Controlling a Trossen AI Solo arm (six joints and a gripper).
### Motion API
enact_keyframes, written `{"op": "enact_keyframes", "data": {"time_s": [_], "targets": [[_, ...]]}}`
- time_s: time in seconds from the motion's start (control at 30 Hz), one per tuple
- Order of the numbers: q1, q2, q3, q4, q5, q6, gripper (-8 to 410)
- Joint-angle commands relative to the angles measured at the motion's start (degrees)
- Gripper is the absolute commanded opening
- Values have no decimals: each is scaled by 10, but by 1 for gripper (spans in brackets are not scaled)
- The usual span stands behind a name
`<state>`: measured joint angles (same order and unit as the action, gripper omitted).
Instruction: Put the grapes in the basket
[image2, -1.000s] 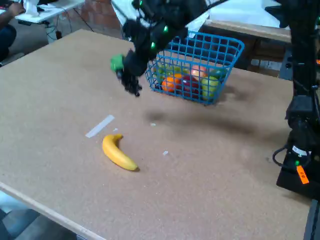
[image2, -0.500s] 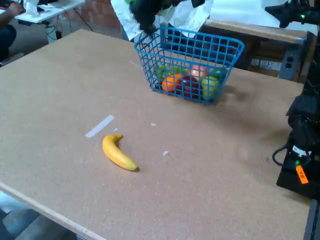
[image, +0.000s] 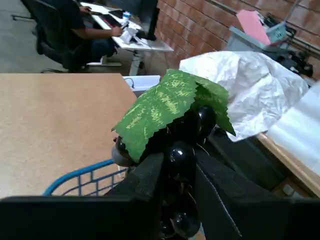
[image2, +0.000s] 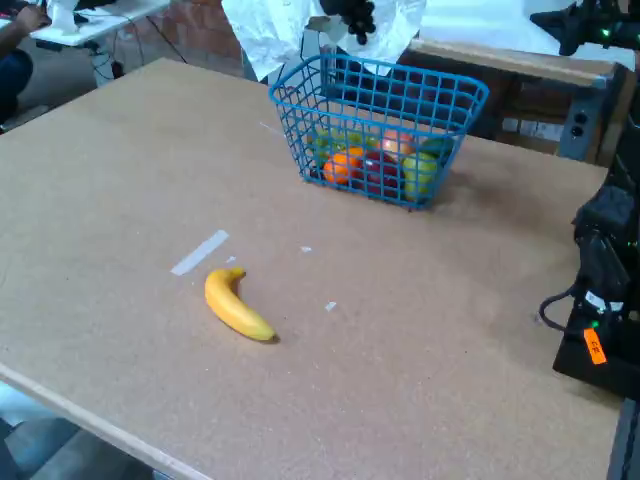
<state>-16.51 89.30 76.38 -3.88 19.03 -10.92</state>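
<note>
Your gripper (image: 180, 165) is clamped on the grapes (image: 182, 145): in the wrist view the two black fingers (image: 147, 177) press in from either side of the dark glossy bunch, and the bright green leaf (image: 157, 107) spreads over the top of it, pointing away from the camera. Take the basket (image2: 378, 128) as your reference. In the fixed view the grapes (image2: 352, 16) hang in the air above its far rim, at the very top edge of the picture, clear of the wire and not yet inside; little of the arm shows there beyond the dark bunch itself. In the wrist view a curved stretch of the basket's blue rim and grid (image: 82, 180) sits low and to the left, below the grapes. Inside the basket lie several toy fruits (image2: 380, 162), orange, red and green, gathered on its floor. The basket stands on the tan table (image2: 120, 160), toward its far side. Well in front of the basket, nearer the fixed camera, a yellow banana (image2: 236, 305) lies flat on the table, and a short strip of white tape (image2: 199, 252) lies just beyond the banana on the basket's side. Behind the basket is a crumpled white sheet (image: 250, 85). Far beyond it, a person (image: 82, 27) sits at a desk.
</note>
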Motion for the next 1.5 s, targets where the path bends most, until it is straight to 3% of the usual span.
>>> {"op": "enact_keyframes", "data": {"time_s": [0.0, 0.23, 0.73, 0.87, 1.03, 1.17, 1.3, 1.47], "targets": [[-12, 0, 0, -20, 1, 19, 0], [-19, 35, -6, -49, -1, 52, 0], [-51, 85, -85, 54, -12, 64, 14], [-63, 85, -85, 54, -69, 64, 75], [-64, 85, -85, 54, -71, 67, 195], [-64, 85, -85, 54, -61, 68, 263], [-64, 85, -85, 51, -33, 78, 298], [-64, 85, -85, 41, -31, 78, 304]]}}
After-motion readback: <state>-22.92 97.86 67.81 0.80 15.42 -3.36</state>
